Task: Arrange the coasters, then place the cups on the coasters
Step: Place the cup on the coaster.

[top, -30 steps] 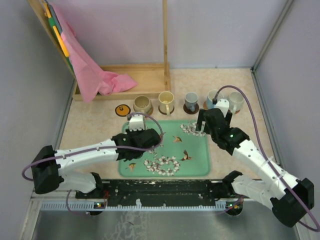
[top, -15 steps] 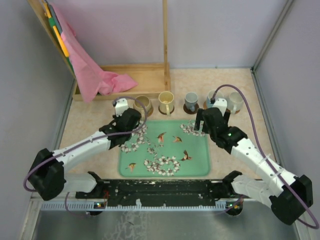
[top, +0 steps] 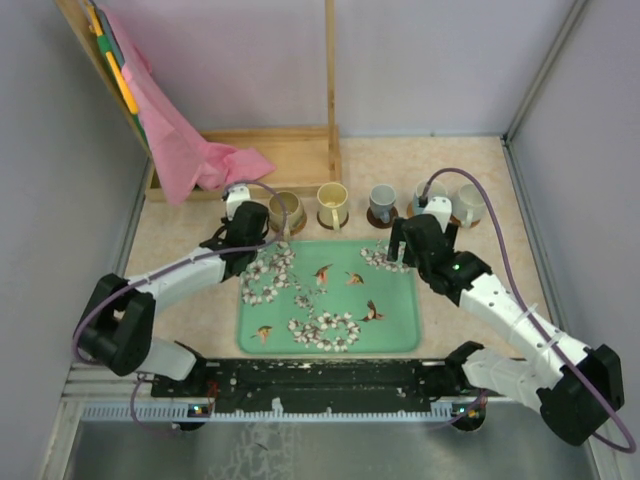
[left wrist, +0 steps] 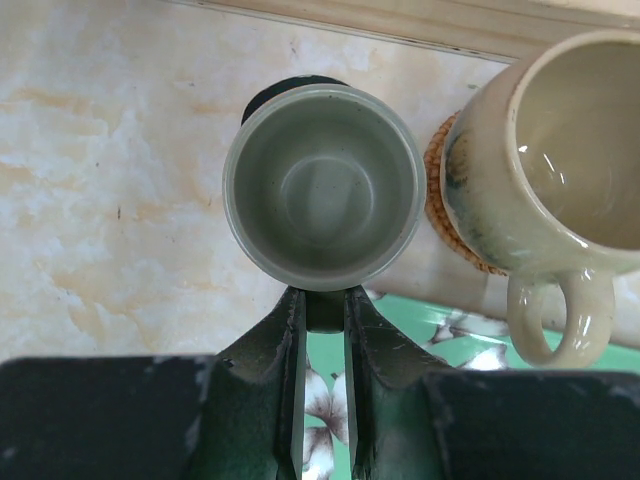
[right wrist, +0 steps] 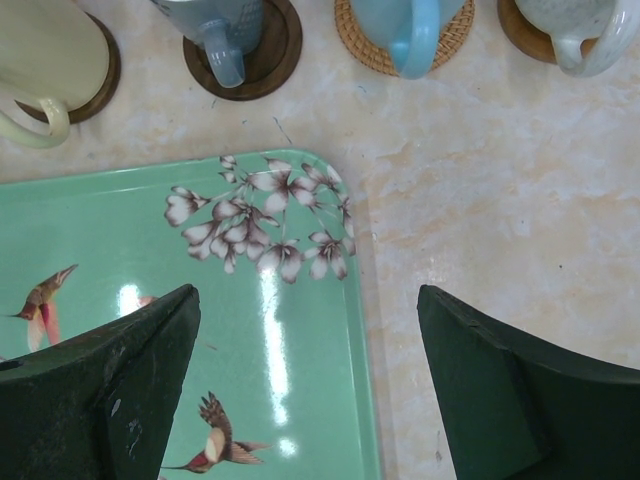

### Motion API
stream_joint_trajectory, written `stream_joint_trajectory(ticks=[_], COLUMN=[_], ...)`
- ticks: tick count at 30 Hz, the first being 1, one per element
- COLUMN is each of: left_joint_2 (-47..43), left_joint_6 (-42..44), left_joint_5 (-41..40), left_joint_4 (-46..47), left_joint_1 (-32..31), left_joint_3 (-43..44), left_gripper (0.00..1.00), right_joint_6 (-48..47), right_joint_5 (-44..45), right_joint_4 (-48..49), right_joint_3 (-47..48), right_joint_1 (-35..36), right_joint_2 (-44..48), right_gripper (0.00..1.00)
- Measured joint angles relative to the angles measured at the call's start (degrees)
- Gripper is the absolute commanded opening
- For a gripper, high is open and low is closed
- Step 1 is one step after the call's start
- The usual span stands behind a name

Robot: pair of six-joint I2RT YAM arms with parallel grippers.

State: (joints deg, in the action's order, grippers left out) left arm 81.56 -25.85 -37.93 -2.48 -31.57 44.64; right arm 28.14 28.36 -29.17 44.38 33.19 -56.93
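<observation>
You are looking at six cups and six coasters (right wrist: 277,48). Five are standing in a row beyond the green tray (top: 398,332), each on its own coaster: the tan mug (top: 285,208), yellow mug (top: 332,203), grey mug (top: 382,201), pale blue mug (top: 428,192) and white mug (top: 471,203). Your left gripper (left wrist: 325,300) is pinching the handle of the small cup (left wrist: 322,185), which is sitting over the dark coaster (left wrist: 268,95) just left of the tan mug; you cannot tell whether it is touching. Your right gripper (right wrist: 308,300) is gaping wide, holding nothing, hovering over the tray's far right corner. The beige marbled table (top: 185,255) is carrying a wooden frame (top: 300,150) draped with a pink cloth (top: 185,150), with grey walls (top: 440,60) closing it in.
</observation>
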Motion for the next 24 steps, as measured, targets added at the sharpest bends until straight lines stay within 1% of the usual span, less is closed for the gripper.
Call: stream_joint_trajectory(ticks=[10, 24], left_joint_2=[2.7, 7.1], left_joint_6=[2.3, 3.3], left_joint_5=[3.9, 6.7], left_joint_4=[6.3, 11.1], left_joint_1=[4.7, 7.4], left_joint_3=[0.0, -0.1], left_gripper=[0.0, 0.0], right_joint_6=[0.0, -0.1], right_joint_5=[0.0, 0.0], right_joint_4=[0.0, 0.5], right_joint_3=[0.0, 0.0], right_joint_1=[-0.3, -0.5], right_joint_2=[-0.9, -1.3], right_gripper=[0.9, 0.9])
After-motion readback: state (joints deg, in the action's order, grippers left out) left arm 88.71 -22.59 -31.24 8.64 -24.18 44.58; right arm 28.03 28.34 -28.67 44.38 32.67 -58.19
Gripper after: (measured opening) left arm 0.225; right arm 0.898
